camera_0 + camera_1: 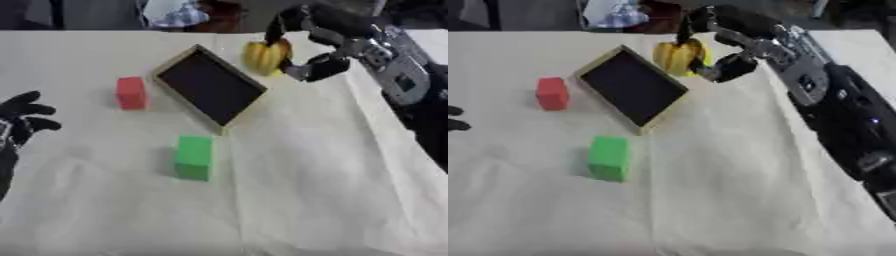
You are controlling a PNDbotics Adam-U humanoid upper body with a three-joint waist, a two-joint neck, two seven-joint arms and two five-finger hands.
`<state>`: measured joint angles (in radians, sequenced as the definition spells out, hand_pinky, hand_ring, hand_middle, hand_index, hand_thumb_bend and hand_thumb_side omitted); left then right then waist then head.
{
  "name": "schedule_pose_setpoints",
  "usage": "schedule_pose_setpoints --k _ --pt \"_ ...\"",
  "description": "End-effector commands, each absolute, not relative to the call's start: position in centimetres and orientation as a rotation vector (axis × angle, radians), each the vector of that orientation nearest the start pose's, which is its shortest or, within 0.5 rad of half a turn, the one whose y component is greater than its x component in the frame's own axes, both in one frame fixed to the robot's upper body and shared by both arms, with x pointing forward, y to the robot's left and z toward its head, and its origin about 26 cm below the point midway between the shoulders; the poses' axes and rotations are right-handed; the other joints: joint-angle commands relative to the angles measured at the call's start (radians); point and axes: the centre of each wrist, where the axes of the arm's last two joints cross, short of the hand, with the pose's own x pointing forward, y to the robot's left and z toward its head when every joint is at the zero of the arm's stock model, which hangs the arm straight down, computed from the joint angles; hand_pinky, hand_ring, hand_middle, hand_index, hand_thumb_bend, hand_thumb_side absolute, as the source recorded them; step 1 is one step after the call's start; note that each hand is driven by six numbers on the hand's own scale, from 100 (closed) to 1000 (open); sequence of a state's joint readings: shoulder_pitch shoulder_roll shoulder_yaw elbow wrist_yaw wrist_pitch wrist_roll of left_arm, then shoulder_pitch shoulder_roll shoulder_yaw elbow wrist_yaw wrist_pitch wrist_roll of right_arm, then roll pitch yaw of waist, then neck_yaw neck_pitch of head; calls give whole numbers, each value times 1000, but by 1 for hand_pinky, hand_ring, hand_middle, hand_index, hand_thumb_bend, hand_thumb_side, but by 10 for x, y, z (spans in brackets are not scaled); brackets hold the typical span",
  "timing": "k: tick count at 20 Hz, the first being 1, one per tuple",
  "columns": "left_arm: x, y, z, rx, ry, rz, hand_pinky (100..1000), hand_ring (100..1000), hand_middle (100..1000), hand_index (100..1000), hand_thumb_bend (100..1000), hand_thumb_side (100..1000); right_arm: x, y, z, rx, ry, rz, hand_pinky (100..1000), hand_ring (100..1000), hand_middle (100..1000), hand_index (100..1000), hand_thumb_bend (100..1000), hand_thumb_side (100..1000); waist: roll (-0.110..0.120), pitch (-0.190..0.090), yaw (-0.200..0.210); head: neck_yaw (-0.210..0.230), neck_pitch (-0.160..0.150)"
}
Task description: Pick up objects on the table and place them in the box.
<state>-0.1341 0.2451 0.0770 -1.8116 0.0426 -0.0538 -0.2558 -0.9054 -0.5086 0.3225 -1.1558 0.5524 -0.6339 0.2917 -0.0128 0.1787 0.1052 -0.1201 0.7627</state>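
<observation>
- The right hand (302,47) comes in from the upper right, and its fingers and thumb are curled round a yellow object (265,56). Looks rounded and ribbed, but I can't really make out what it is.
- That yellow object sits in the hand's grasp on its left side, up off the table (306,190) as far as I can tell.
- The box (210,85) is just below and to the left of the right hand. It's a shallow rectangular tray with a dark inside and a pale rim, turned at an angle. The yellow thing hangs near its far right edge, just beside the rim rather than over the dark part.
- A red block (130,92) is further left of the right hand, on the other side of the box, sitting close to its left edge.
- A green block (193,157) stands well below the right hand, toward the near side of the table, just past the box's near corner.
- The left hand (22,120) shows at the left edge, fingers spread and relaxed, holding nothing. The red block is off to its right, the green one lower right.
</observation>
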Motion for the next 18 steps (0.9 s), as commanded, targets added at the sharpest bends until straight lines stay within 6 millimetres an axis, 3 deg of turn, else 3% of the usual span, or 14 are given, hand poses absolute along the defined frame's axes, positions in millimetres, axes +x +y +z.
schedule_pose_setpoints --k 1,8,18 --pt "301 294 115 6 -1981 -446 812 628 660 874 100 878 466 -230 231 680 2577 -2294 788 729 685 449 100 100 8 -13 6 -14 -17" --pt "302 290 115 -15 -1986 -447 813 628 660 875 100 874 489 -194 201 645 2639 -2438 791 733 691 472 100 100 21 -15 17 -25 -25" --pt "302 289 113 -24 -1982 -447 813 627 659 875 100 879 497 -189 146 688 2549 -2652 795 746 710 537 100 100 22 -16 23 -37 -25"
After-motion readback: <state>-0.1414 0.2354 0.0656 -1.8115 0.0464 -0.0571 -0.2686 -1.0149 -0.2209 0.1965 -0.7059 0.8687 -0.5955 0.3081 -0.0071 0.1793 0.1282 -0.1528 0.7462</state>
